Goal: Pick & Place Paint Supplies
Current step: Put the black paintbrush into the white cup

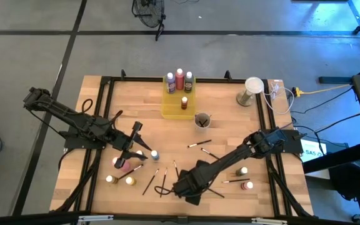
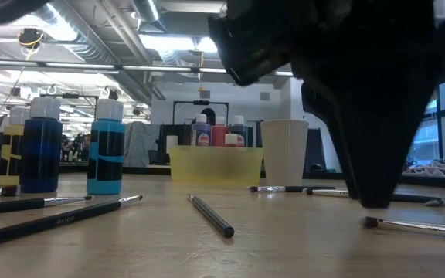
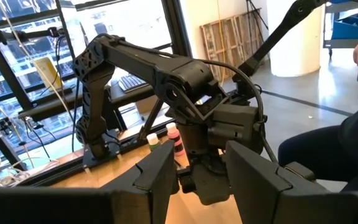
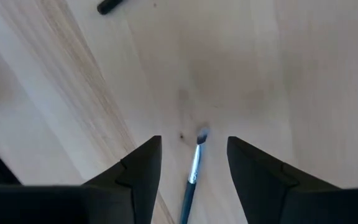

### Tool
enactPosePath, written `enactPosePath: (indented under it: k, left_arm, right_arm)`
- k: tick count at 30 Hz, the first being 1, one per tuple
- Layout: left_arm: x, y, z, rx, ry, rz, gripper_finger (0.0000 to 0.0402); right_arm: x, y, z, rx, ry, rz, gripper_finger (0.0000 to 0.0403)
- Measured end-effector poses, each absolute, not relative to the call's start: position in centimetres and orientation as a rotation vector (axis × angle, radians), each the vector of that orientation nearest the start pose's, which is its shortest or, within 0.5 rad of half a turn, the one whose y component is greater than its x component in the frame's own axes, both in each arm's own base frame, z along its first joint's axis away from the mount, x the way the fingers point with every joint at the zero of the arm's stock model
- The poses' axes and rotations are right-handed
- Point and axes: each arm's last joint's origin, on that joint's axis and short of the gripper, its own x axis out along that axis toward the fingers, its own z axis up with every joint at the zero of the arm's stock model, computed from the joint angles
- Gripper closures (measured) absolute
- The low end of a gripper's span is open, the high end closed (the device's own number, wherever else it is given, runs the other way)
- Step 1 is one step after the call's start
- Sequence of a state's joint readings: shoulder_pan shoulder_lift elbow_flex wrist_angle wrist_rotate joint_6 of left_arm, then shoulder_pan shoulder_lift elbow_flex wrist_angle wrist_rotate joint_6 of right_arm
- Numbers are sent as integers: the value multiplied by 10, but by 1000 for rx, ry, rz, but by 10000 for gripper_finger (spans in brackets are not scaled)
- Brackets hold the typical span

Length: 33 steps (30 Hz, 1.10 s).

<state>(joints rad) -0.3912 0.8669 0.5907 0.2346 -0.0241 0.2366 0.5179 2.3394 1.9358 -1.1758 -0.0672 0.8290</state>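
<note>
My right gripper (image 1: pixel 181 187) (image 4: pixel 194 155) points down at the table near its near edge, open. Its fingers stand on either side of a thin brush (image 4: pixel 192 168), whose pale tip lies between them; I see no touch. In the low view one of its dark fingers (image 2: pixel 373 197) reaches down to the tabletop. My left gripper (image 1: pixel 135 140) (image 3: pixel 201 149) is open and holds nothing. It hovers left of centre above a pink bottle (image 1: pixel 122 164) and a white-capped blue bottle (image 1: pixel 155 154). More brushes (image 1: pixel 147 182) (image 1: pixel 199 144) lie flat on the wood.
The yellow tray (image 1: pixel 179 103) at the far centre holds several bottles, and a grey cup (image 1: pixel 202 120) stands beside it. A white cup (image 1: pixel 253 90) is far right. Bottles stand near left (image 1: pixel 110 179) and near right (image 1: pixel 249 185). A person sits beyond the table (image 3: pixel 353 143).
</note>
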Motion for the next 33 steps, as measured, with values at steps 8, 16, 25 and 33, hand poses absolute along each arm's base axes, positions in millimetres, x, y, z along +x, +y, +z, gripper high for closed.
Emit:
enactPosePath:
  k: [8,16,25,33]
  left_arm:
    - [183,-75,292,275,-17,-365,261]
    - [183,-75,292,278,-16,-366,261]
    - [183,-75,292,272,-8,-366,261]
    - [183,-75,292,271,-8,-366,261]
  right_arm:
    - [389,224,156,293,1597,-203,218]
    - [385,222,161,264,1584,-257,218]
    - [385,220,154,281,1567,-259,238]
    - [380,221,156,301,1591,-300,248]
